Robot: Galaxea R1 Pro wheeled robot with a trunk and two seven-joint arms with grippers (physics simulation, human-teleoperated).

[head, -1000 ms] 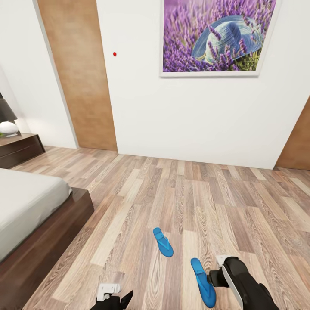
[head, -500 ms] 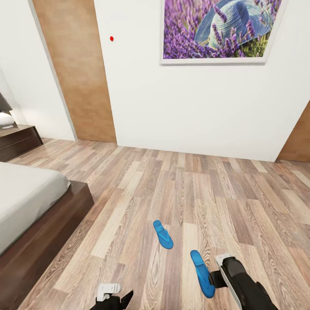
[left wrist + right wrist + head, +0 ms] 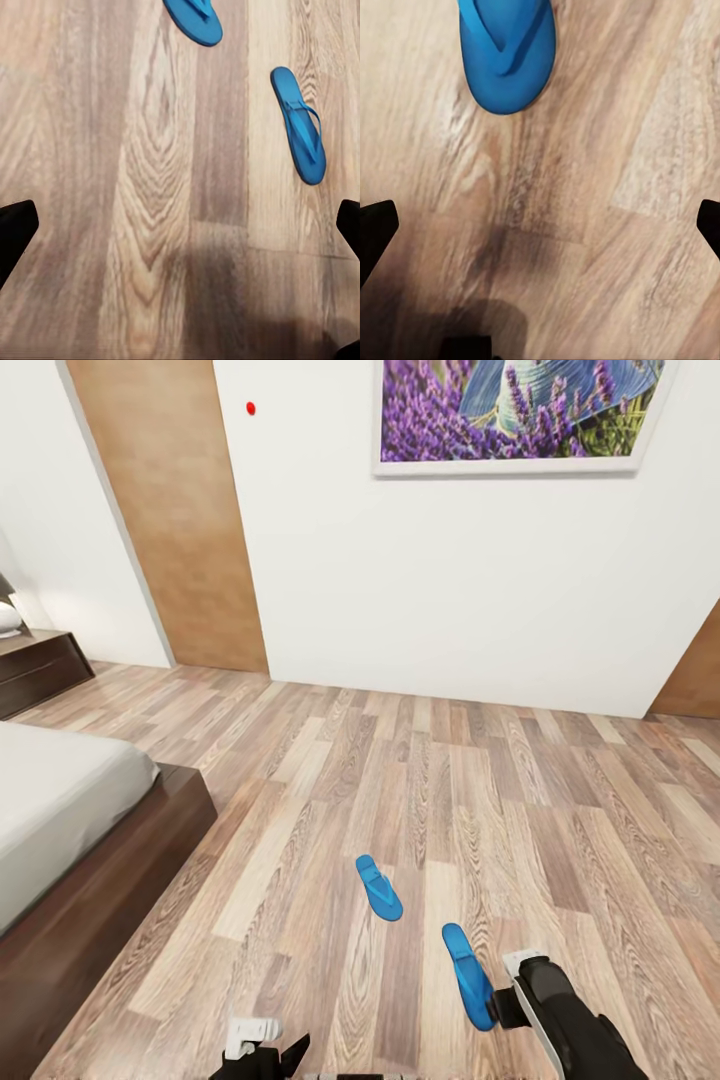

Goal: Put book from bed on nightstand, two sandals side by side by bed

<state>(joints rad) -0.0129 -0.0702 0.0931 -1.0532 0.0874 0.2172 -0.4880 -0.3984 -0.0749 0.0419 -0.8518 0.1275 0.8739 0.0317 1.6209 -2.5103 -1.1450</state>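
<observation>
Sandals lie apart on the plank floor (image 3: pixel 560 830), well right of the bed (image 3: pixel 60 810): one sandal (image 3: pixel 379 887) ahead, the other sandal (image 3: pixel 467 974) beside your right gripper (image 3: pixel 540 225). Both your right and left gripper (image 3: pixel 180 232) are spread wide, empty.

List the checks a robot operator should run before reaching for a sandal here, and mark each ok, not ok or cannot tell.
1. Both sandals in sight: the near sandal and far sandal lie on the floor. Ok.
2. Sandals side by side next to the bed: they lie apart, out from the frame. Not ok.
3. Right gripper empty, jaws spread, over bare floor just short of the near sandal. Ok.
4. Left gripper empty, jaws spread. Ok.
5. Floor between sandals and bed free of obstacles. Ok.
6. Book's place: cannot tell.
</observation>
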